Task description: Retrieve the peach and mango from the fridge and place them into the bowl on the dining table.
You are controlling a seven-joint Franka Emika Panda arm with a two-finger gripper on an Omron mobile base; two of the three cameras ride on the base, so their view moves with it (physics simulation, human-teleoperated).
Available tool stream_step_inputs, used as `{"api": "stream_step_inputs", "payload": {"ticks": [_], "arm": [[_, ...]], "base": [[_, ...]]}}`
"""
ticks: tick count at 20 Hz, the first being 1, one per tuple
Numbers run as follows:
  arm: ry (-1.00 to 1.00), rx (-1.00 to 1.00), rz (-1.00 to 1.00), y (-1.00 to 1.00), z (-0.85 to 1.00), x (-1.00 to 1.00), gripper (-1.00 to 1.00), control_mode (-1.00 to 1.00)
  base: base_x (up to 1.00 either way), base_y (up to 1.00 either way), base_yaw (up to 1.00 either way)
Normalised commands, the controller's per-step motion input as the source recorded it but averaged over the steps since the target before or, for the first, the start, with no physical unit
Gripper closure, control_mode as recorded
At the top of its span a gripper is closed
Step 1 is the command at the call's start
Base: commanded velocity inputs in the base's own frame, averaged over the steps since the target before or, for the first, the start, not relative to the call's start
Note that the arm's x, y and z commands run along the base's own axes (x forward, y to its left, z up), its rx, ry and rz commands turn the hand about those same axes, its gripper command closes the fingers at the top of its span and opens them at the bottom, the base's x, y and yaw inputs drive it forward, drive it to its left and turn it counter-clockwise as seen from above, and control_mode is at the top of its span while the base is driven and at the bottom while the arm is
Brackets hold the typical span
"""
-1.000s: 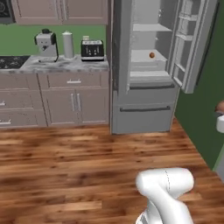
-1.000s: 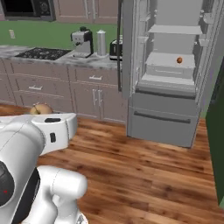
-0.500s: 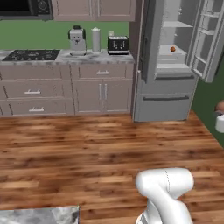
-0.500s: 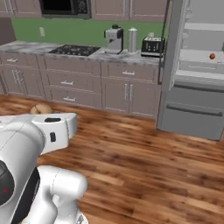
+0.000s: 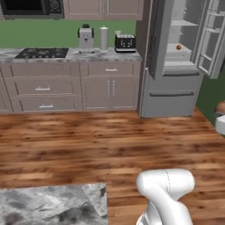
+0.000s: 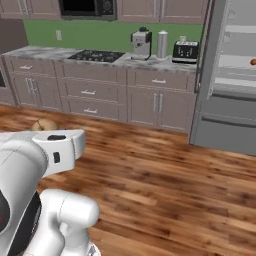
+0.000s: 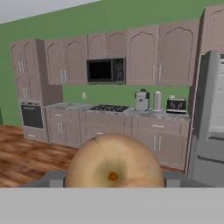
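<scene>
Gripper (image 7: 113, 186) fingers clasp one fruit (image 7: 114, 162), lower centre; second fruit (image 5: 178, 47) remains in fridge (image 5: 176, 83), upper right.

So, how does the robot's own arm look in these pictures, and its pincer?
The arm is glossy white, made of thick rounded segments, with a dark joint at the lower left of the right base view and a small dark slot on its boxy end. The left base view shows a smooth white elbow. The pincer has small grey fingertips.

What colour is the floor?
Warm reddish-brown wood planks, clearest in the left base view.
</scene>
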Motion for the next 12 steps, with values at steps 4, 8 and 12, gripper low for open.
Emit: {"api": "stream_step_inputs", "payload": {"ticks": [4, 8, 12], "arm": [[0.00, 0.00, 0.00, 0.00, 0.00, 0.00, 1.00, 1.00], [0.00, 0.00, 0.00, 0.00, 0.00, 0.00, 1.00, 1.00], [0.00, 0.00, 0.00, 0.00, 0.00, 0.00, 1.00, 1.00]], "base": [[-1.00, 0.22, 0.01], [-1.00, -0.04, -0.04], [-1.00, -0.21, -0.09]]}}
